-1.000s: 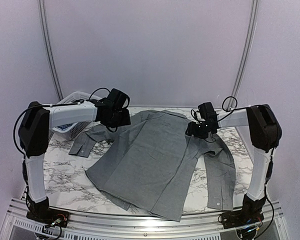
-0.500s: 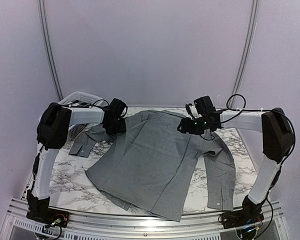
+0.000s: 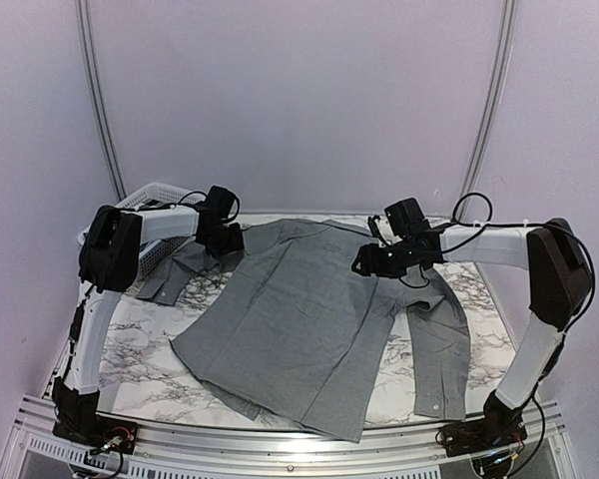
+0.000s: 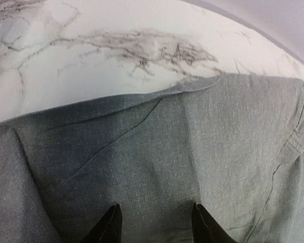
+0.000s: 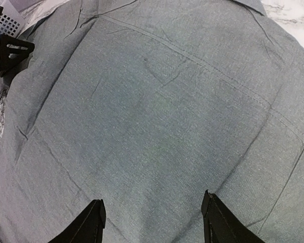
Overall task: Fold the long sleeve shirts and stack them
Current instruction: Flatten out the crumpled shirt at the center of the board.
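Observation:
One plain grey long sleeve shirt [image 3: 299, 319] lies spread flat on the marble table [image 3: 130, 349], collar at the far side, both sleeves out to the sides. My left gripper [image 3: 226, 242] is down low, partly open, at its left shoulder, near the sleeve [image 3: 170, 277]. In the left wrist view the gripper [image 4: 154, 220] has only grey fabric [image 4: 157, 152] below it and nothing between the fingertips. My right gripper [image 3: 365, 264] hangs open over the right shoulder. In the right wrist view this gripper [image 5: 154, 215] is spread wide above the shirt's back [image 5: 157, 111].
A white laundry basket [image 3: 145, 212] stands at the back left corner and shows in the right wrist view as a white basket [image 5: 7, 20]. The right sleeve [image 3: 439, 349] runs down toward the near right edge. Bare marble [image 4: 91, 61] lies beyond the shirt's far edge.
The right gripper has moved left over the shirt's shoulder. The left arm has swung its elbow and shifted its gripper slightly left and back. The shirt's body lies as before.

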